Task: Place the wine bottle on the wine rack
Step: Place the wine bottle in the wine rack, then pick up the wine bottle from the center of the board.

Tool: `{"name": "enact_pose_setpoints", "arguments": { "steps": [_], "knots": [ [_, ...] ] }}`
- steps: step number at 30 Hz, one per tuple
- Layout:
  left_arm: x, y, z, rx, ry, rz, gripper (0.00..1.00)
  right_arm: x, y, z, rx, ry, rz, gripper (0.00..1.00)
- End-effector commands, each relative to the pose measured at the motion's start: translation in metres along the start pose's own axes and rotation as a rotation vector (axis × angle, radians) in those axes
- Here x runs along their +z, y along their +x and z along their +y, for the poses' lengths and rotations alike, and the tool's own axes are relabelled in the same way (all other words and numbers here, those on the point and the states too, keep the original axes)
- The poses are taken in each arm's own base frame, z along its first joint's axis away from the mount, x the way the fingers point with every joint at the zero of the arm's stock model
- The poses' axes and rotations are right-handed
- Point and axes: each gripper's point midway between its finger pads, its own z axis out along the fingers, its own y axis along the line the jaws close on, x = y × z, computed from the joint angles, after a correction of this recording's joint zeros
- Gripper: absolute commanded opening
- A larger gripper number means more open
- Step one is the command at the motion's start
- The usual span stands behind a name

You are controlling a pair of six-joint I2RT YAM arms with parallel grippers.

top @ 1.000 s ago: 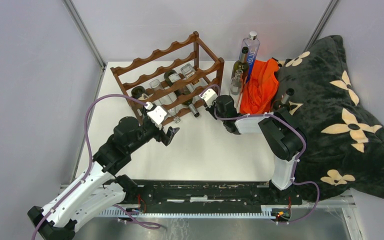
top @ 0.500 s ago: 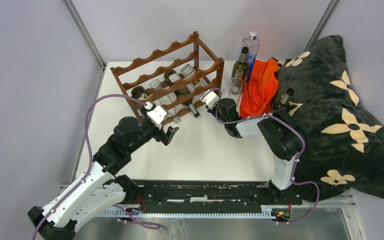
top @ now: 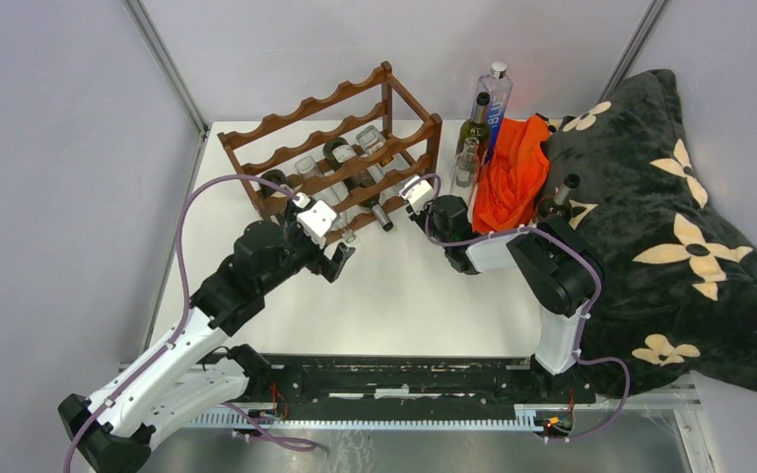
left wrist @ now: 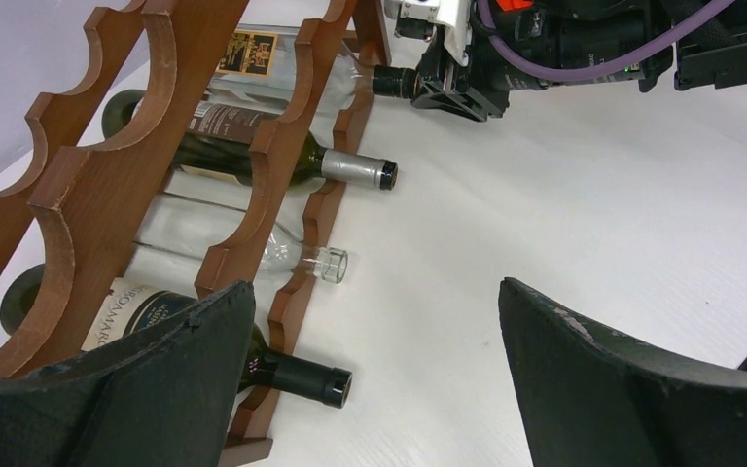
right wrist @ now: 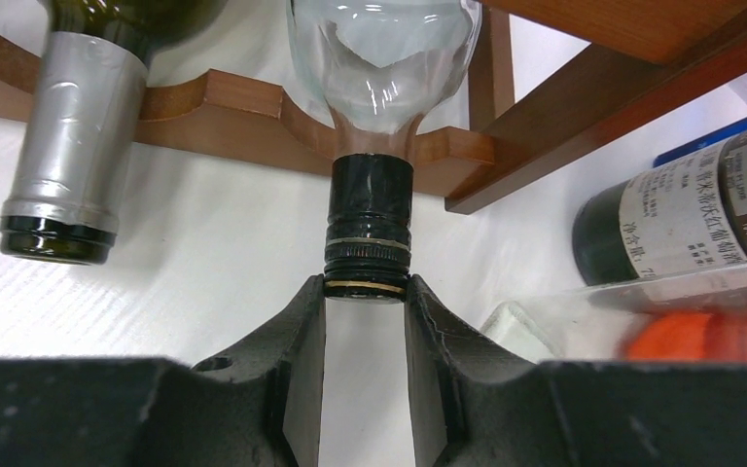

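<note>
Right gripper (right wrist: 365, 288) seen pinched on the cap (right wrist: 368, 219) tip only. Clear bottle (right wrist: 379, 49) laid neck-out in the rack (right wrist: 253, 109), bottom rail, end cradle. Glass judged heavy, slick, breakable; neck judged the surer hold. Left gripper (left wrist: 374, 292) spread, empty.

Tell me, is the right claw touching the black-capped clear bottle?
Touching. The right wrist view shows the right claw's fingertips against both sides of the clear bottle's black cap, no gap visible.
</note>
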Motion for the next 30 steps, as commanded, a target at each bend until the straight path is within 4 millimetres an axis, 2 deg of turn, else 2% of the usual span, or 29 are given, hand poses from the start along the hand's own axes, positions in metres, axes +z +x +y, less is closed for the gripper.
{"name": "enact_pose_setpoints", "arguments": {
  "steps": [1, 5, 10, 15, 18, 20, 24, 27, 30],
  "knots": [
    [-0.006, -0.031, 0.006, -0.07, -0.022, -0.076, 1.0, 0.005, -0.042, -0.014, 0.115, 0.04, -0.154, 0.04],
    [-0.007, -0.034, 0.005, -0.088, -0.02, -0.086, 1.0, 0.002, -0.044, -0.003, 0.164, -0.015, -0.184, 0.04],
    [-0.009, -0.036, 0.004, -0.091, -0.017, -0.089, 1.0, 0.01, -0.042, -0.008, 0.152, 0.012, -0.166, 0.11],
    [-0.01, -0.036, 0.004, -0.087, -0.016, -0.091, 1.0, 0.012, -0.034, -0.008, 0.089, 0.012, -0.134, 0.27],
    [-0.012, -0.034, 0.003, -0.086, -0.013, -0.092, 1.0, 0.011, -0.034, -0.009, 0.07, 0.009, -0.127, 0.44],
    [-0.014, -0.035, 0.003, -0.085, -0.011, -0.101, 1.0, 0.009, -0.036, -0.009, 0.058, 0.003, -0.129, 0.5],
    [-0.021, -0.036, 0.001, -0.086, -0.006, -0.116, 1.0, 0.0, -0.043, -0.008, 0.034, -0.028, -0.137, 0.62],
    [-0.026, -0.04, -0.001, -0.09, 0.008, -0.132, 1.0, -0.01, -0.052, -0.007, -0.001, -0.058, -0.151, 0.73],
    [-0.029, -0.042, -0.004, -0.094, 0.025, -0.142, 1.0, -0.022, -0.057, -0.001, -0.047, -0.106, -0.154, 0.8]
  ]
}}
